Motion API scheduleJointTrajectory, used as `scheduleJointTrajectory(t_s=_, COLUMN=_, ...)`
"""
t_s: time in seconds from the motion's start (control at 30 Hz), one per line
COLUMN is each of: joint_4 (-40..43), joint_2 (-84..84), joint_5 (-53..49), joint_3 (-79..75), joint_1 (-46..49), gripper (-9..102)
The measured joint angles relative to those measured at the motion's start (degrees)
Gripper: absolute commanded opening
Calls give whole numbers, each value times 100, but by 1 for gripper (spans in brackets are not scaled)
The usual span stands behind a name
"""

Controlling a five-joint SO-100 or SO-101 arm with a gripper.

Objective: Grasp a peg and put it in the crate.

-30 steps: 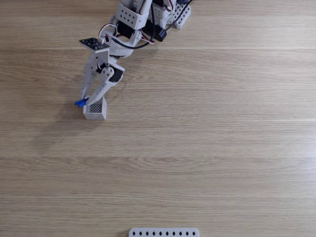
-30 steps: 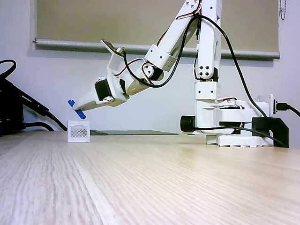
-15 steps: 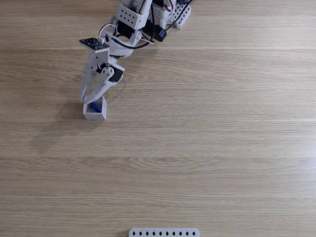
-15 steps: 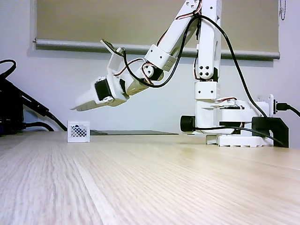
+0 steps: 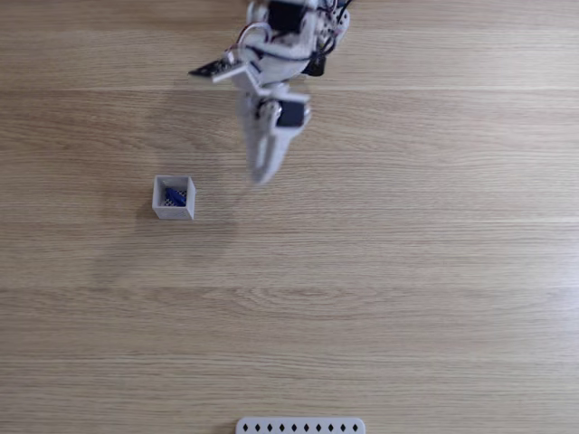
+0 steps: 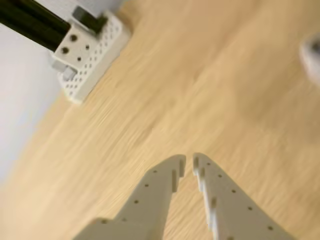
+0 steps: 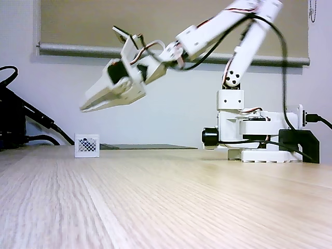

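Blue peg [image 5: 175, 195] lies inside white crate [image 5: 173, 198] on wooden tabletop [image 5: 389, 262] | gripper [image 5: 261, 177] hangs in the air well right of the crate, fingers nearly closed, holding nothing.

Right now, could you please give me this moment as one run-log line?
small bright-blue plastic peg: inside small white cube-shaped crate | end effector: nearly shut, empty, raised | place: done

Lay inside the crate [image 5: 173, 198]: the small bright-blue peg [image 5: 174, 194], resting on the dark grid bottom, across the middle from top-left to bottom-right in a fixed view. Stood upright on the wooden surface [image 5: 380, 253], white-walled, cube-shaped, open on top.
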Motion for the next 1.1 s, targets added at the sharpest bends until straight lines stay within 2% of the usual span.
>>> scheduleJointTrajectory(t_s=0.17, joint_4=2338, joint_2=1389, joint_5=2241, joint_3=9, joint_1=-492, gripper=-1)
scheduleJointTrajectory(t_s=0.27, joint_4=3445, joint_2=2118, joint_5=3454, joint_3=9, joint_1=-563, gripper=-1)
scheduleJointTrajectory(t_s=0.37, joint_4=4324, joint_2=2821, joint_5=4359, joint_3=18, joint_1=-633, gripper=-1)
scheduleJointTrajectory(t_s=0.47, joint_4=4939, joint_2=3472, joint_5=4737, joint_3=185, joint_1=-686, gripper=0)
scheduleJointTrajectory(t_s=0.77, joint_4=5405, joint_2=5396, joint_5=4896, joint_3=1477, joint_1=-677, gripper=0)
scheduleJointTrajectory(t_s=1.1, joint_4=5405, joint_2=5520, joint_5=4913, joint_3=1775, joint_1=-677, gripper=-1)
